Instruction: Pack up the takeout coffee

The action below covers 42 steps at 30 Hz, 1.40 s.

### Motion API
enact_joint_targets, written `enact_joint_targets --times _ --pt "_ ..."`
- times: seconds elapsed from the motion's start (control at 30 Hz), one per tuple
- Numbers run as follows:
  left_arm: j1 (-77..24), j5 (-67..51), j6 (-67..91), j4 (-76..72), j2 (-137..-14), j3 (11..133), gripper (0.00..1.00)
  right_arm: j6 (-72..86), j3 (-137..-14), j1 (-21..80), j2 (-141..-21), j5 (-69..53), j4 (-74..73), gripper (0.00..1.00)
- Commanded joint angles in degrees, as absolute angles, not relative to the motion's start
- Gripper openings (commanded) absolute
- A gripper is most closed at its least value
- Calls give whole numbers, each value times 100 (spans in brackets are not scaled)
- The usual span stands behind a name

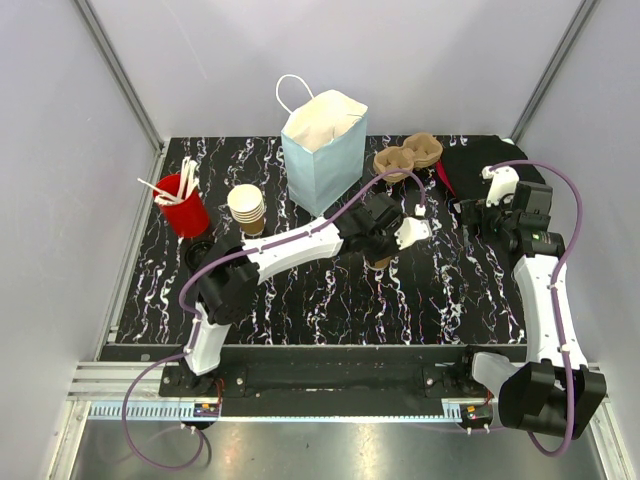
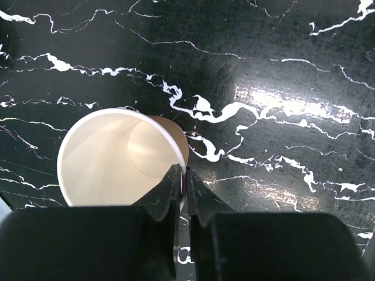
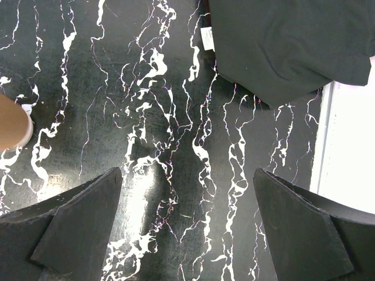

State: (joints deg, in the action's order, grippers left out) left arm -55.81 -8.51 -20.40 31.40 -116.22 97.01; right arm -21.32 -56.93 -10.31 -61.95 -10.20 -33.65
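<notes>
The tan paper coffee cup (image 2: 111, 158) stands upright and lidless on the marbled black table, its pale inside showing. My left gripper (image 2: 185, 172) pinches the cup's right rim, one finger inside the wall and one outside, shut on it. In the top view the cup (image 1: 378, 263) shows only as a tan sliver under the left gripper (image 1: 385, 245) at the table's middle. My right gripper (image 3: 187, 193) hovers open over bare table to the right, jaws wide and empty. The cup's side (image 3: 12, 123) sits at that view's left edge.
A pale blue paper bag (image 1: 322, 150) stands open at the back centre. A stack of nested cups (image 1: 247, 207) and a red cup of straws (image 1: 183, 205) are at the left. Brown pulp carriers (image 1: 407, 155) and a black cloth (image 1: 480, 165) lie at the back right.
</notes>
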Motion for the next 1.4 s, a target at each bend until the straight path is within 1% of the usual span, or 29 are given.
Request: enact_joint_targets --times 0.0,0.23,0.3,0.37,0.5,0.53,0.6,0.63,0.7,0.73,0.83,0.9,1.07,1.27,1.3,1.37 --pt "-5625 -940 -1942 2760 -11505 9774 11 -2065 -5678 -1072 -6117 -1160 -3120 100" --pt "-5660 -888 -1986 2760 -11452 9712 13 -2074 -5669 -1072 -6091 -1204 -3120 100" --pt "-5651 -870 -1995 2742 -11391 9712 21 -2074 -5669 -1072 -6091 -1222 -3120 100" --pt "-5651 -870 -1995 2742 -11268 9729 25 -2074 -5669 -1072 -6091 -1230 -3120 100" --pt "-5651 -870 -2039 2812 -11022 9712 41 -2083 -5660 -1072 -6091 -1231 -3120 100" --pt "-5660 -835 -2074 2891 -10917 9695 50 -2083 -5660 -1072 -6091 -1239 -3129 100" --pt "-5660 -783 -2144 2944 -10767 9659 59 -2083 -5669 -1072 -6091 -1248 -3120 100" --pt "-5660 -713 -2179 2970 -10558 9555 68 -2083 -5669 -1072 -6100 -1257 -3120 100" --pt "-5643 -625 -2258 2971 -10293 9414 75 -2083 -5660 -1072 -6091 -1274 -3120 100" --pt "-5625 -546 -2302 2971 -10048 9248 81 -2083 -5660 -1072 -6091 -1292 -3120 100" --pt "-5520 -387 -2373 2988 -9537 8931 89 -2100 -5660 -1072 -6108 -1353 -3138 100" --pt "-5441 -308 -2408 3006 -9143 8737 98 -2092 -5669 -1072 -6117 -1362 -3146 100" --pt "-4897 -88 -2382 3199 -8386 8201 99 -2092 -5687 -1072 -6117 -1441 -3173 100" --pt "-3667 -465 -2259 3761 -7445 7779 99 -2144 -5730 -1064 -6170 -1573 -3269 100" --pt "-3343 -492 -2294 3866 -7201 7570 99 -2145 -5730 -1072 -6170 -1582 -3287 100" --pt "-3034 -606 -2364 3920 -6927 7253 99 -2153 -5739 -1072 -6179 -1608 -3296 100"
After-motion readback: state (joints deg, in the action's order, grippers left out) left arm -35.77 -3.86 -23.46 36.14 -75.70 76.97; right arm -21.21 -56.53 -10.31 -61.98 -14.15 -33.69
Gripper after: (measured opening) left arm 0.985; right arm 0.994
